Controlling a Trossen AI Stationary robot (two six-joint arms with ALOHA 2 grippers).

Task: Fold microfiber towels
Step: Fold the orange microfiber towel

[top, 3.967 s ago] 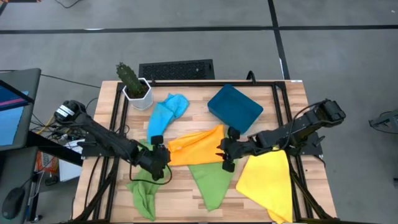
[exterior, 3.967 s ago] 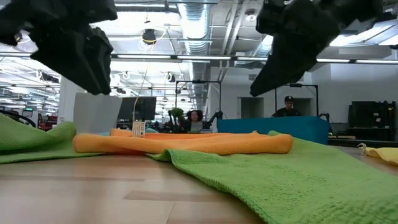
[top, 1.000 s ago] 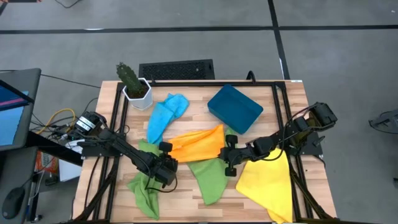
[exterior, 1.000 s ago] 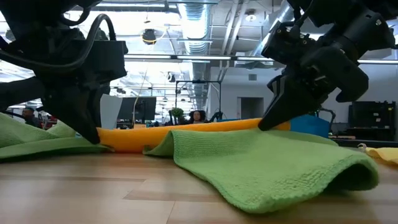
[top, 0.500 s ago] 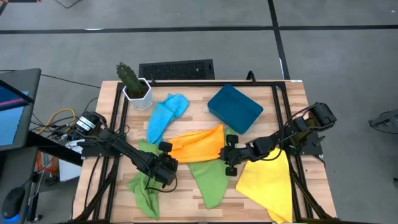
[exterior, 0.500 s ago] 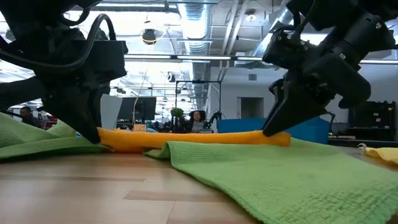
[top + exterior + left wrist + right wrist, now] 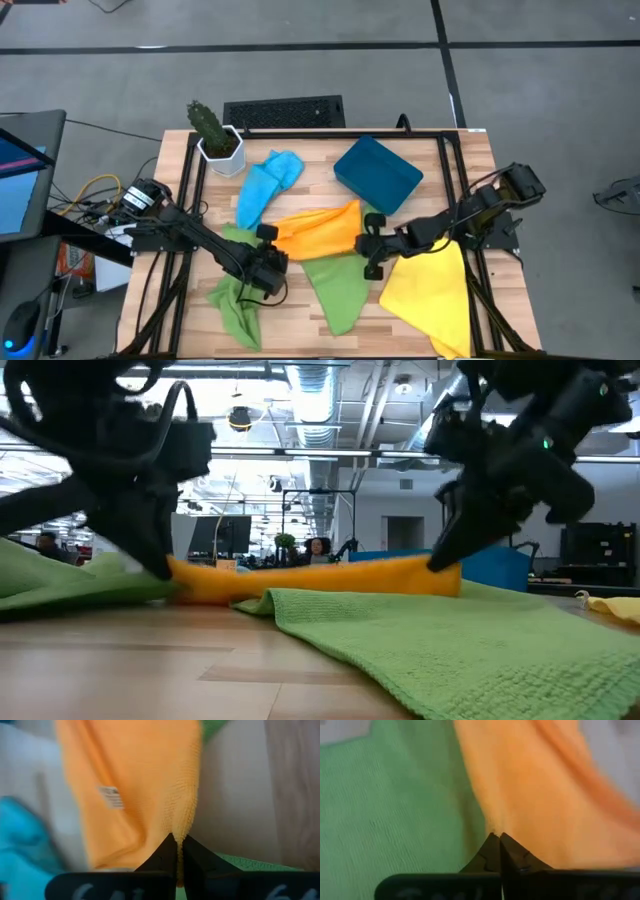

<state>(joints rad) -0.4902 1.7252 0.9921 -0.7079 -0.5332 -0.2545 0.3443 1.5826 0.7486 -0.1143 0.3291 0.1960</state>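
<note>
both-handed, left gripper (image 7: 177,840) and right gripper (image 7: 496,837) are each pinched tight on opposite corners of the soft orange microfiber towel (image 7: 315,235), beside the green microfiber towel (image 7: 335,285).

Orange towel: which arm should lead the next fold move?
Neither alone. Left gripper and right gripper are each shut on an edge of the orange towel, at opposite ends. The fold looks like a joint lift; if one must lead, right, beside the bare wood near the bin.

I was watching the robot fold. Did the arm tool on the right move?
Yes. The right tool moved down toward the table top and now pinches the orange towel.
</note>
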